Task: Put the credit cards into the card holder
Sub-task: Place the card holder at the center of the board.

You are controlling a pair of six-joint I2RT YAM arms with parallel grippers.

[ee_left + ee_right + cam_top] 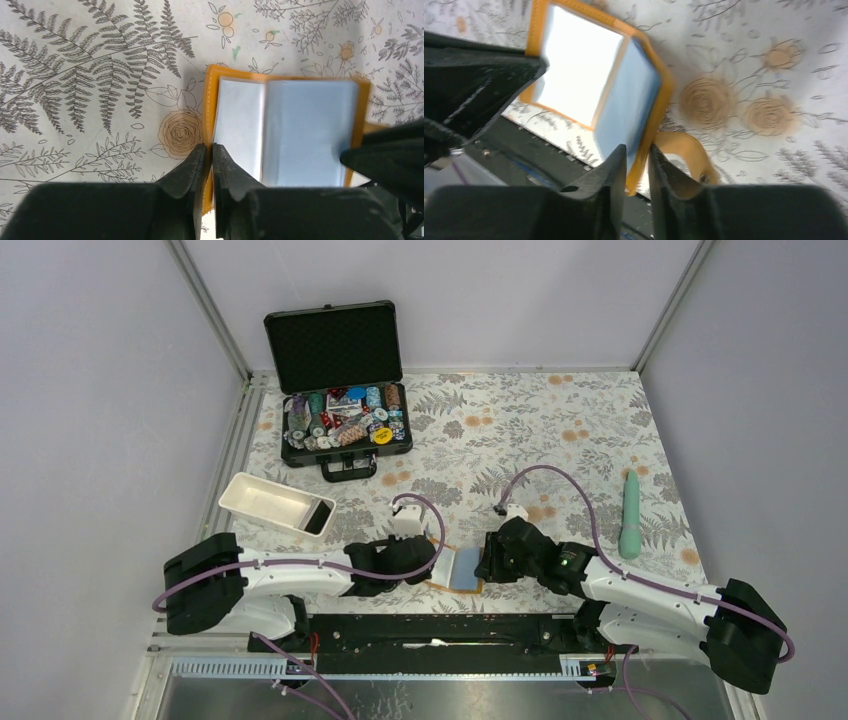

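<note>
The open orange leather card holder [287,132] showed no cards inside yet; left fingers [187,170] clamped its edge, right fingers [611,172] straddled the other, grip unclear.

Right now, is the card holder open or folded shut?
Open: the card holder lies spread on the table, pale sleeves facing up, left fingers pinching its orange edge.
</note>
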